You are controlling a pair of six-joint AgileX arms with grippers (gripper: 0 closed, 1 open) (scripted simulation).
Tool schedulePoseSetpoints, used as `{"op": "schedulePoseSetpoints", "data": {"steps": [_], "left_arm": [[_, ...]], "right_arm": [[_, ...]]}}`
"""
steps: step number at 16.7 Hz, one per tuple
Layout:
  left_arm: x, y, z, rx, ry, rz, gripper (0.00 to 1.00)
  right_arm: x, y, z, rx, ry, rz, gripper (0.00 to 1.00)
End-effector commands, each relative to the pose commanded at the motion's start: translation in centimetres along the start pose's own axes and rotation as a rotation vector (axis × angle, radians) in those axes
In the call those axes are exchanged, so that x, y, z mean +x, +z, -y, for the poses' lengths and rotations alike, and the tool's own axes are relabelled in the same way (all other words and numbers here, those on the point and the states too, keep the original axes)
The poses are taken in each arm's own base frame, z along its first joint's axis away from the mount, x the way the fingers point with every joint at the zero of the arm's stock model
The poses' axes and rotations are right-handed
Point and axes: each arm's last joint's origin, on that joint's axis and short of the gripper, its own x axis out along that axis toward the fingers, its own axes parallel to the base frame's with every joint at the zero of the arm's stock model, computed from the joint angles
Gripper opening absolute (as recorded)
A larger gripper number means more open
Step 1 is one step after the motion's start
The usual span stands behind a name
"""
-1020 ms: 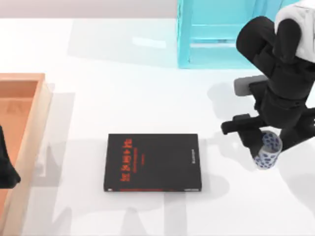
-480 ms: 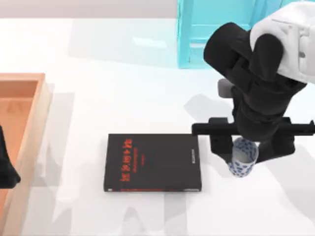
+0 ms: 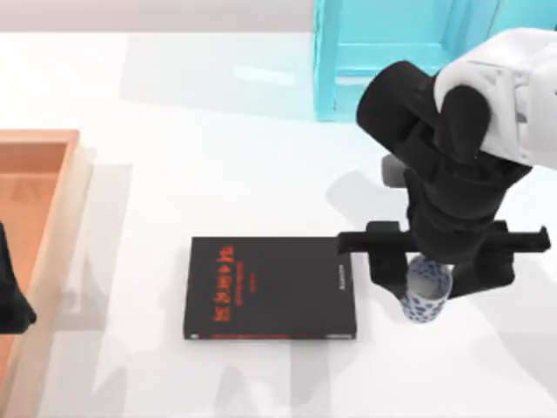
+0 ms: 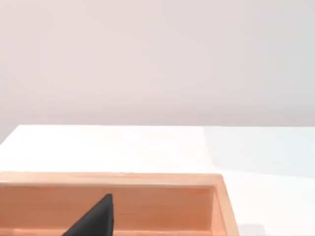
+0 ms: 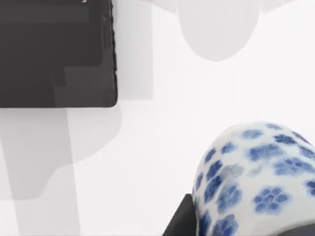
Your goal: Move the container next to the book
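The book (image 3: 271,287) lies flat at the table's front centre, black with red characters near its left edge. The container (image 3: 426,293), a small white cup with blue speckles, is held in the air just right of the book with a narrow gap between them. My right gripper (image 3: 428,279) comes down from above and is shut on the container. In the right wrist view the container (image 5: 256,177) fills the near corner and the book's corner (image 5: 54,54) lies farther off. My left arm (image 3: 9,296) is parked at the left edge over the wooden box.
A large orange-brown wooden box (image 3: 39,174) runs along the table's left side, and its wall (image 4: 147,201) shows in the left wrist view. A turquoise shelf unit (image 3: 365,61) stands at the back right, behind my right arm.
My right gripper has carried the container leftwards, from well right of the book to just beside its right edge. The left arm has not moved.
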Motion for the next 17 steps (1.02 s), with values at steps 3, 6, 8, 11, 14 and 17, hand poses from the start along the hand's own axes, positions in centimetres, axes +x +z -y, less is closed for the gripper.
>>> {"op": "schedulePoseSetpoints", "data": {"steps": [3, 6, 8, 11, 14, 17], "left_arm": [[0.0, 0.0, 0.0, 0.000, 0.000, 0.000, 1.00], [0.0, 0.0, 0.0, 0.000, 0.000, 0.000, 1.00], [0.0, 0.0, 0.0, 0.000, 0.000, 0.000, 1.00], [0.0, 0.0, 0.0, 0.000, 0.000, 0.000, 1.00], [0.0, 0.0, 0.0, 0.000, 0.000, 0.000, 1.00], [0.0, 0.0, 0.0, 0.000, 0.000, 0.000, 1.00]], "right_arm": [[2.8, 0.1, -0.1, -0.001, 0.011, 0.012, 0.00], [4.3, -0.1, 0.0, 0.000, 0.008, 0.010, 0.00], [4.3, -0.1, 0.0, 0.000, 0.008, 0.010, 0.00], [4.3, -0.1, 0.0, 0.000, 0.008, 0.010, 0.15], [4.3, -0.1, 0.0, 0.000, 0.008, 0.010, 0.38], [4.3, -0.1, 0.0, 0.000, 0.008, 0.010, 0.60]]}}
